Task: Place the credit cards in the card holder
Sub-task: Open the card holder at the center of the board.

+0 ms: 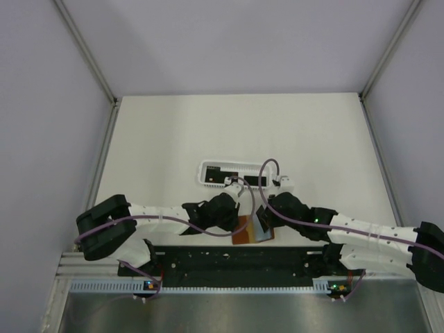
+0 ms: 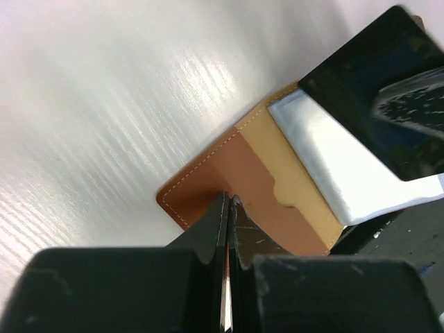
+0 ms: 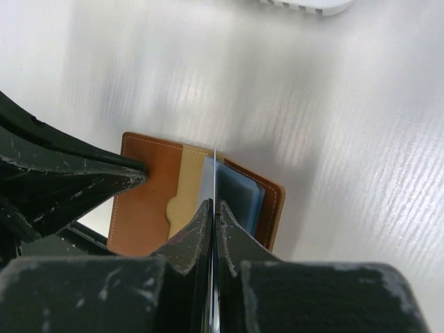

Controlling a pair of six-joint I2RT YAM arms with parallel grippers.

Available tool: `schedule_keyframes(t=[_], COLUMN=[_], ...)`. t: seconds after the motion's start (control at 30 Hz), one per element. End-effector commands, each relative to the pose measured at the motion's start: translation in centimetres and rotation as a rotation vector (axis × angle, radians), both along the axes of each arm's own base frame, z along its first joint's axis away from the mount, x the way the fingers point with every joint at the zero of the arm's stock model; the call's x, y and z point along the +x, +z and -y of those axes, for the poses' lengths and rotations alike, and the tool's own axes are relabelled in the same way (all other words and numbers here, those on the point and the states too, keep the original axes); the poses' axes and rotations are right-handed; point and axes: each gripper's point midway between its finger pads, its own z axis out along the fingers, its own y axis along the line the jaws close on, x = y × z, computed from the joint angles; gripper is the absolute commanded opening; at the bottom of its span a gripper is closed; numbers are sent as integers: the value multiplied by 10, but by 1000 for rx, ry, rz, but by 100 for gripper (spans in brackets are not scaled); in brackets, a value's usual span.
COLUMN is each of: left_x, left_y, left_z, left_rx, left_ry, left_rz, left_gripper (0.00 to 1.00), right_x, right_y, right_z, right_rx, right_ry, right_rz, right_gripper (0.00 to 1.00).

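The brown card holder (image 1: 243,234) lies open on the table between my grippers. My left gripper (image 2: 229,198) is shut, and its tips press on the holder's brown left flap (image 2: 229,170). My right gripper (image 3: 214,205) is shut on a black credit card (image 2: 374,90). It holds the card on edge over the holder's bluish inner pockets (image 3: 239,198). In the right wrist view the card (image 3: 215,173) shows only as a thin line, its far edge at the pockets. Whether it is in a slot I cannot tell. More black cards (image 1: 239,168) lie in the white basket.
The white slotted basket (image 1: 208,182) stands just beyond the card holder, and its edge shows in the right wrist view (image 3: 305,5). A black rail (image 1: 236,260) runs along the near table edge. Grey walls enclose the table on three sides.
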Motion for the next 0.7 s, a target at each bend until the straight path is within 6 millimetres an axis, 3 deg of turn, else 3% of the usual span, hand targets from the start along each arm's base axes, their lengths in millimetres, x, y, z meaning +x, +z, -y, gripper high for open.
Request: schedule_keyframes(t=[0.0,0.23,0.67], left_x=[8,5,6], left_y=[2,1,2], left_z=[-7,-1,5], left_rx=[64,49,35], left_ry=[0,-14,-21], left_rz=[33,16,12], left_gripper=[0,0,0], right_x=[3,1,-4], right_y=[10,14,-18], right_z=[16,31,18], right_rx=[-26,-24,-43], right_ry=[-31,-78,-68], right_rz=[54,64,-31], right_gripper=[0,0,0])
